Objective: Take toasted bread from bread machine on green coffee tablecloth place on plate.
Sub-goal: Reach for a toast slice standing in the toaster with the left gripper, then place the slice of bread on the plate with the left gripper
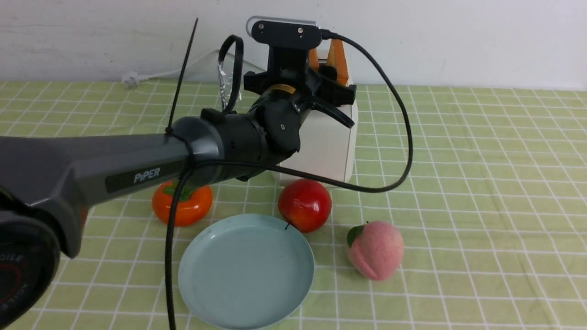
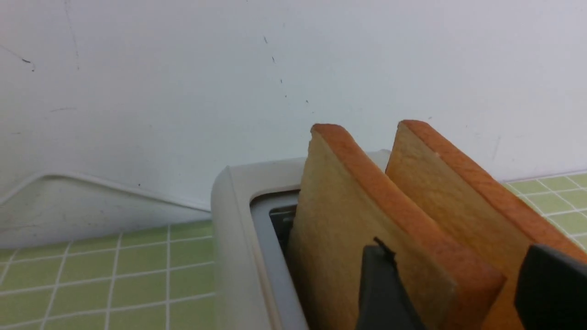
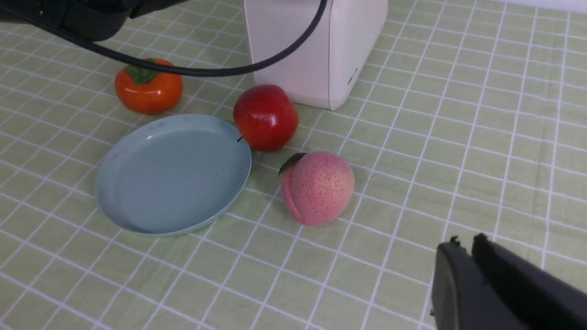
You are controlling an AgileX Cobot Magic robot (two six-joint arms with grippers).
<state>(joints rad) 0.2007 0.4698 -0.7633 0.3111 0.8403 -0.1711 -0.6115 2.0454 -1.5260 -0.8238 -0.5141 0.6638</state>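
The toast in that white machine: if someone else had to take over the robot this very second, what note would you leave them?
Left hand: open at the top of the bread machine, fingers spread at the toast; no grip that I can see.
Right hand: shut, empty, above the green tablecloth, away from the job.
First slice and second slice: both standing in the slots.
Plate: empty, in front of the machine, with a red apple close by its rim.
Done: only the reach to the toast.
Left: grip, lift and lay each slice on the plate.
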